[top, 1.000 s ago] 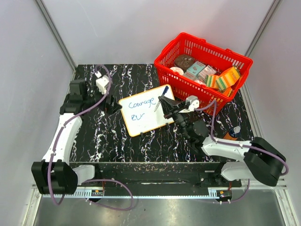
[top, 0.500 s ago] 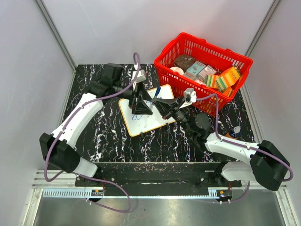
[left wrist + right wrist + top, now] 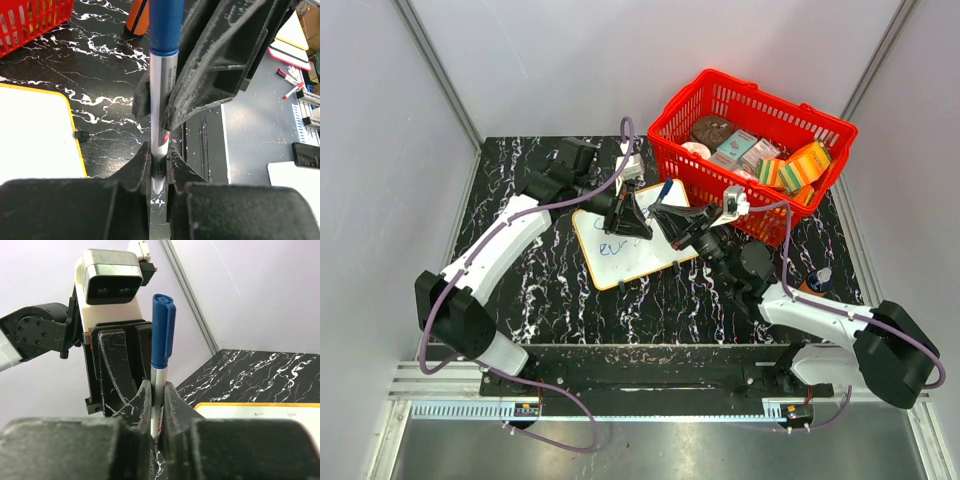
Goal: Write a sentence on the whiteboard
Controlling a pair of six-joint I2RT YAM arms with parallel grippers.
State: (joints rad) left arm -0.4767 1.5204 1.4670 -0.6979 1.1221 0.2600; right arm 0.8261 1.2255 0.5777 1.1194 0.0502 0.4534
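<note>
My left gripper [image 3: 636, 222] hangs over the top of the whiteboard [image 3: 645, 262], clamped on the barrel of the pen [image 3: 161, 340]. The whiteboard lies flat mid-table [image 3: 520, 290], just left of the basket [image 3: 672, 122]. The sentence [image 3: 612, 249] looks only part done: 1st line hidden under that gripper, 2nd line just a few blue letters. My right gripper [image 3: 157, 407] is starting to open on the same pen, blue cap end up.

Step, I reckon: pen regrip between grippers, mid-writing. Next: one side lets go w/o tilting the pen, then tip goes back to the whiteboard.

Vs 1 s ago: left gripper was parked far left, "Courage" was readable, right gripper alone had the pen at the whiteboard.
</note>
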